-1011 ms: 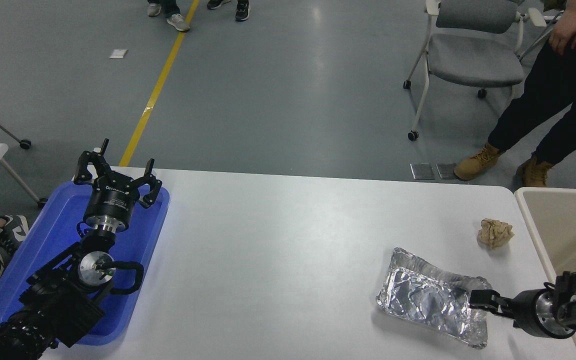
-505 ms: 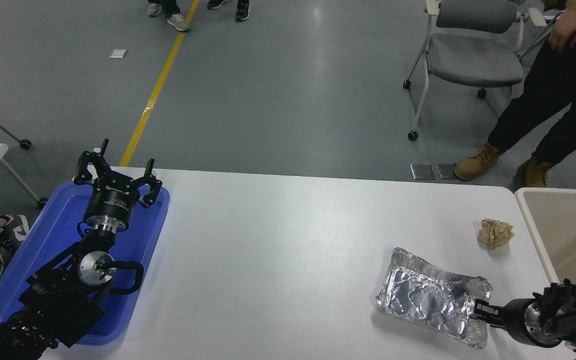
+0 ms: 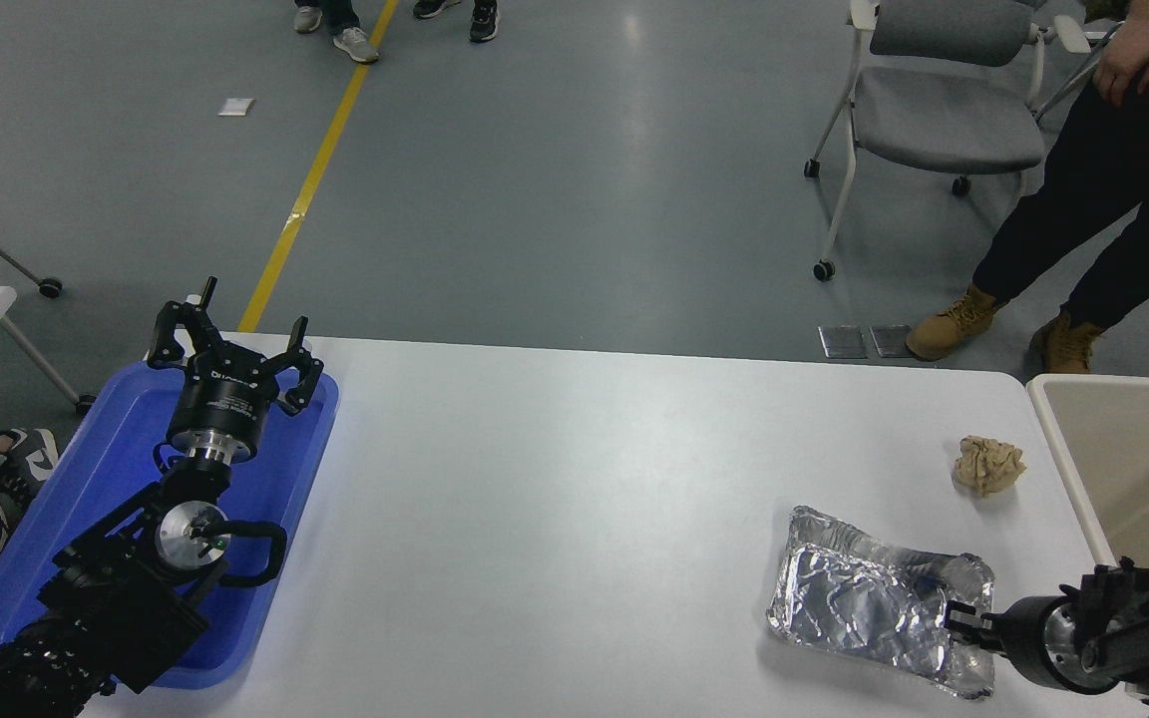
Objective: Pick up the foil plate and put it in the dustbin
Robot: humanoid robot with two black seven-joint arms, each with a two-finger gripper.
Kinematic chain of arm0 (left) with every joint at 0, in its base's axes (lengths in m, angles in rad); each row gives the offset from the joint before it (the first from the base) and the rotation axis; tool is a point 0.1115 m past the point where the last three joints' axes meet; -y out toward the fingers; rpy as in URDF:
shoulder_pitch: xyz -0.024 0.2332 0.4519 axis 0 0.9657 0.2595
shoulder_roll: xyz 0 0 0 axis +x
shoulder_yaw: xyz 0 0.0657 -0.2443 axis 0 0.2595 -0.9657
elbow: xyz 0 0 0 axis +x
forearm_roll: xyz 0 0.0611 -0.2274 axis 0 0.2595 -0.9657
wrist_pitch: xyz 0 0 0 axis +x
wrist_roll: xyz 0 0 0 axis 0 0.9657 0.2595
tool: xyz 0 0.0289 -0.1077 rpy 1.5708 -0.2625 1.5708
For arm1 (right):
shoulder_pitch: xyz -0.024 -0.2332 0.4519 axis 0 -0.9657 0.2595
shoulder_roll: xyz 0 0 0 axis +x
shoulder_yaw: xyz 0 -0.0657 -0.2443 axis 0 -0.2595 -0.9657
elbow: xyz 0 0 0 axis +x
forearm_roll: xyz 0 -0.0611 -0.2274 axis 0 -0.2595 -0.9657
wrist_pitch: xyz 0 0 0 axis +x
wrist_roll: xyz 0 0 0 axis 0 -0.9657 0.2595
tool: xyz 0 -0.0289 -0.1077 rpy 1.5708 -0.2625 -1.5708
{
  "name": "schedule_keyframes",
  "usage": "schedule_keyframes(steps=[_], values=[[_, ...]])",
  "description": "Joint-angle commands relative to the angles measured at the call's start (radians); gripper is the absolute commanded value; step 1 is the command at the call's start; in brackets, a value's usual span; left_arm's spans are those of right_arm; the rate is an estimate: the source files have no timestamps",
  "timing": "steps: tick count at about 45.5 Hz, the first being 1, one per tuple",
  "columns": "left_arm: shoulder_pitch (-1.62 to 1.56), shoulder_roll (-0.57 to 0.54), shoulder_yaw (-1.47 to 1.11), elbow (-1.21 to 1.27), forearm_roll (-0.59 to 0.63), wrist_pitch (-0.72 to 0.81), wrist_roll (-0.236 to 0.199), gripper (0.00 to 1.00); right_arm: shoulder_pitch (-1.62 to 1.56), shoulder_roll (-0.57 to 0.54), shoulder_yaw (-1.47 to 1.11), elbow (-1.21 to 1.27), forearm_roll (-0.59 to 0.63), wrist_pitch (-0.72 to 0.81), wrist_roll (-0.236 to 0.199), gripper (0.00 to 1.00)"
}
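The foil plate (image 3: 864,598) lies on the white table (image 3: 574,479) at the front right, crinkled and silver. My right gripper (image 3: 965,624) comes in from the lower right and its fingers close on the plate's right rim, which is slightly raised. The dustbin (image 3: 1058,449), beige with a thick rim, stands at the table's right edge, just right of the plate. My left gripper (image 3: 231,344) is open and parked over a blue tray at the lower left.
A crumpled tan paper ball (image 3: 989,465) lies between the plate and the dustbin's rim. The flat blue tray (image 3: 56,529) sits at the table's left edge. A person (image 3: 1083,199) stands beyond the far right corner beside a grey wheeled chair (image 3: 934,110).
My right gripper lowered at the plate's right rim and closed on it. The plate has shifted a little to the right. The left arm has not moved.
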Motion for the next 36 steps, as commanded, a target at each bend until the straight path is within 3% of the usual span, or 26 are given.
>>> schedule_keyframes(steps=[1, 15, 36], values=[[0.000, 0.000, 0.000, 0.000, 0.000, 0.000, 0.000, 1.00, 0.120, -0.017, -0.062, 0.034, 0.000, 0.014, 0.002, 0.00], [0.000, 0.000, 0.000, 0.000, 0.000, 0.000, 0.000, 1.00, 0.467, -0.015, -0.186, 0.194, 0.000, 0.117, 0.002, 0.00], [0.000, 0.000, 0.000, 0.000, 0.000, 0.000, 0.000, 1.00, 0.933, 0.006, -0.336, 0.240, -0.024, 0.471, 0.000, 0.00]])
